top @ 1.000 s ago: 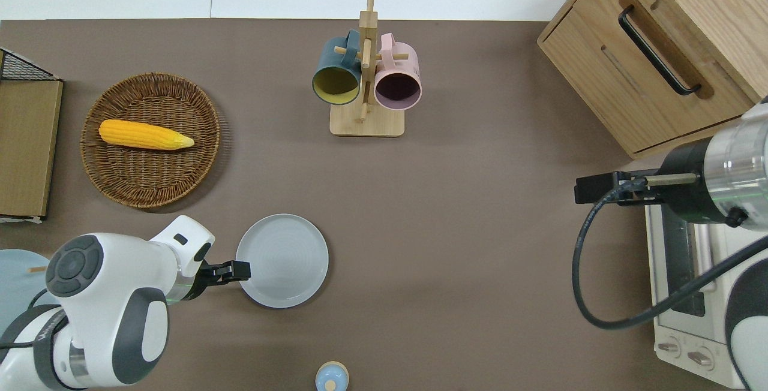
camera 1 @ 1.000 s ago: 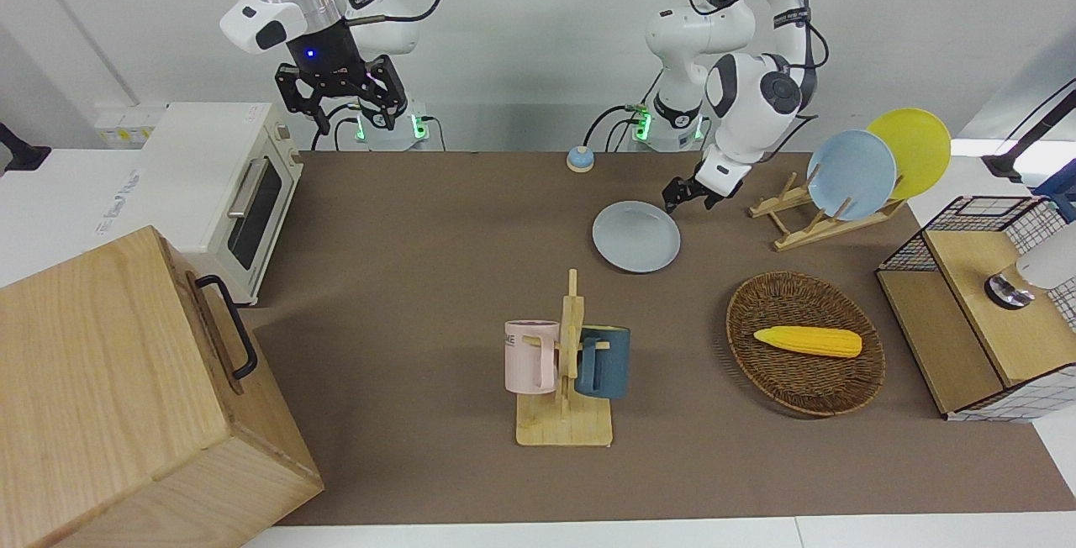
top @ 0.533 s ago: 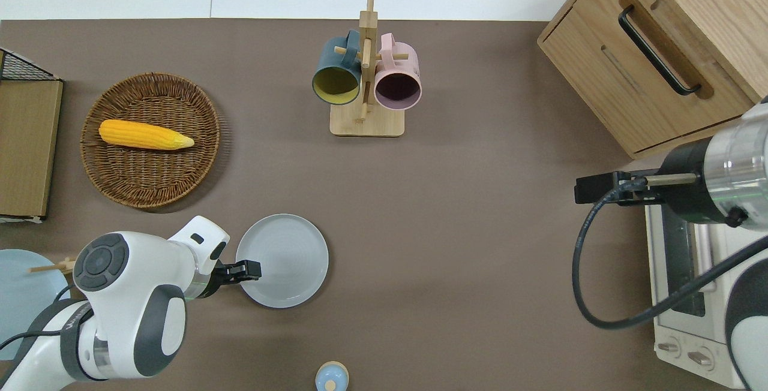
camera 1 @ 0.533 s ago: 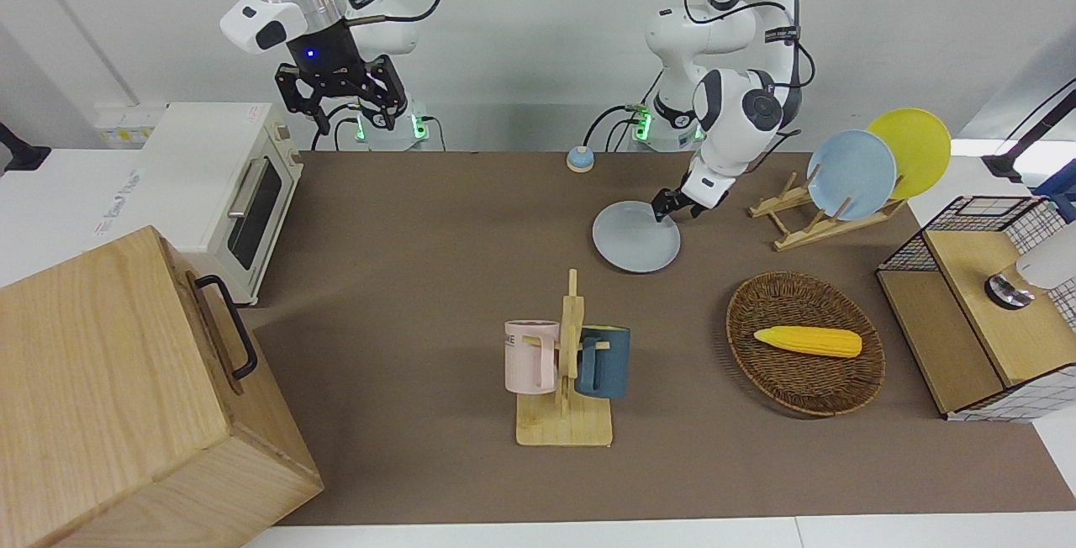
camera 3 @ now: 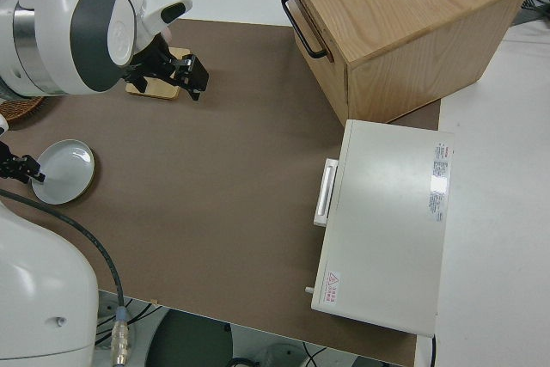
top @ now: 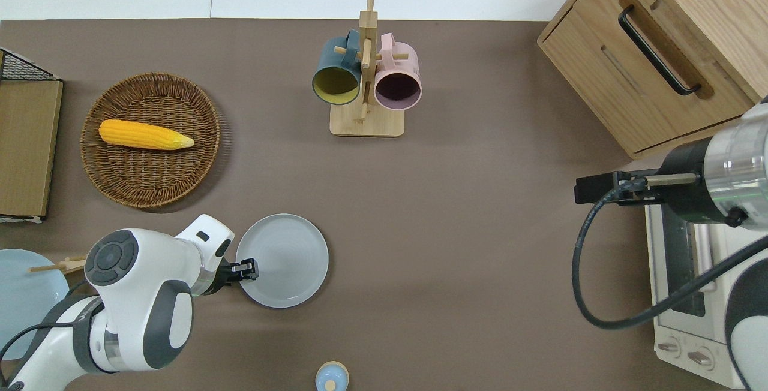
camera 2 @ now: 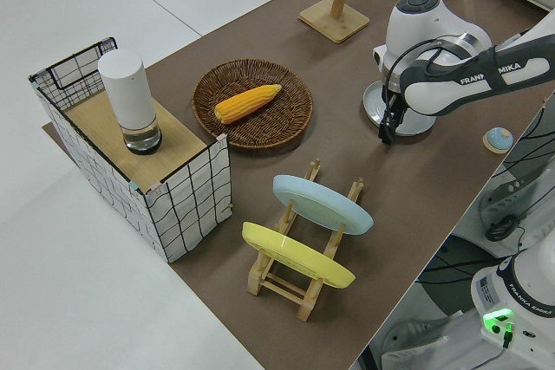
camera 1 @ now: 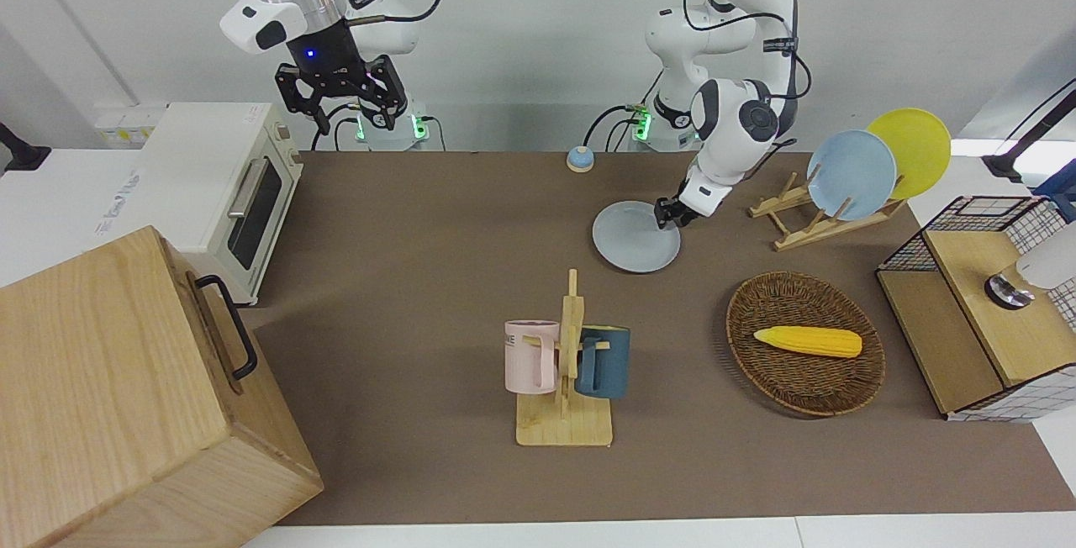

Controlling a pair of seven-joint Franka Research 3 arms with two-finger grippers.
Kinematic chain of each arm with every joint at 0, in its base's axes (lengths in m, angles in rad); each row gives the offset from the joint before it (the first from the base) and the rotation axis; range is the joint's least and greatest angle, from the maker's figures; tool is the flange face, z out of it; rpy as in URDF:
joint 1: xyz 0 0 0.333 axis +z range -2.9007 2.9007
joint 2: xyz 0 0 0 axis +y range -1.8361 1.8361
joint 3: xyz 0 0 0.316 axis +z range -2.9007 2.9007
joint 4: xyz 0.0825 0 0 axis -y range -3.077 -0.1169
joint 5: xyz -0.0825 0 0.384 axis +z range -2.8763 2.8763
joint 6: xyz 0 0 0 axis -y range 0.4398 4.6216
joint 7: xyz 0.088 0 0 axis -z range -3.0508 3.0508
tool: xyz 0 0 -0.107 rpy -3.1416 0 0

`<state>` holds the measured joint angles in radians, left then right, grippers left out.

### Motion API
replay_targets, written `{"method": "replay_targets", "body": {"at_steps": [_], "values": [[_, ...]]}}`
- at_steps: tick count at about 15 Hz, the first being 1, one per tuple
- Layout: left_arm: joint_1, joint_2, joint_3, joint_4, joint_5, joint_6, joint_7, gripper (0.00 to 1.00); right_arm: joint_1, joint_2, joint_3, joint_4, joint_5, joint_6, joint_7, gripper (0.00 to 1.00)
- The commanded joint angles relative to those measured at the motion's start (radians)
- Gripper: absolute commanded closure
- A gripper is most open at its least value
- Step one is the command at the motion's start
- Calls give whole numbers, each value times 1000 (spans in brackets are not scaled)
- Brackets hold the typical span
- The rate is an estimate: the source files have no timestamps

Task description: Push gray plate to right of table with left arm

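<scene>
One gray plate (top: 287, 257) lay flat on the brown counter (top: 468, 241), on the half toward the left arm's end and fairly near the robots. In the overhead view the left gripper (top: 249, 269) sat at the plate's nine o'clock edge, its tip over the rim; whether its fingers were open or closed could not be told, nor whether it touched the plate. The left arm (camera 1: 730, 123) bent down steeply from its base to reach there.

At about eleven o'clock from the plate in the overhead view lay a wicker basket (top: 129, 184) holding a corn cob (top: 144, 135), well apart from the plate. At roughly one o'clock stood a wooden mug rack (top: 366, 118) with a teal mug (top: 335, 76) and a pink mug (top: 396, 82). A small blue bell (top: 331, 377) sat at about five o'clock, nearer the robots. A wooden dish rack (camera 1: 807, 216) toward the left arm's end held a sky-blue plate (camera 1: 851, 172) and a yellow plate (camera 1: 912, 149) on edge.

The right arm was parked, its gripper (camera 1: 340, 107) showing spread fingers and holding nothing.
</scene>
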<state>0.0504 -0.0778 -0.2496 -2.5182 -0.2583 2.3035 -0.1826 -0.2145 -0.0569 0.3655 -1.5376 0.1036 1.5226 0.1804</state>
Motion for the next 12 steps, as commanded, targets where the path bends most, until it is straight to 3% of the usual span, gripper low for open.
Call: {"method": "replay_targets", "body": {"at_steps": [1, 3, 12], "values": [[-29, 3, 9, -10, -18, 28, -20, 891, -6, 6, 3, 14, 16, -5, 2, 5], [-31, 3, 9, -8, -18, 28, -20, 1000, -6, 6, 3, 14, 16, -5, 2, 5], [-55, 4, 9, -8, -19, 48, -61, 1000, -6, 6, 3, 14, 16, -5, 2, 5]]}}
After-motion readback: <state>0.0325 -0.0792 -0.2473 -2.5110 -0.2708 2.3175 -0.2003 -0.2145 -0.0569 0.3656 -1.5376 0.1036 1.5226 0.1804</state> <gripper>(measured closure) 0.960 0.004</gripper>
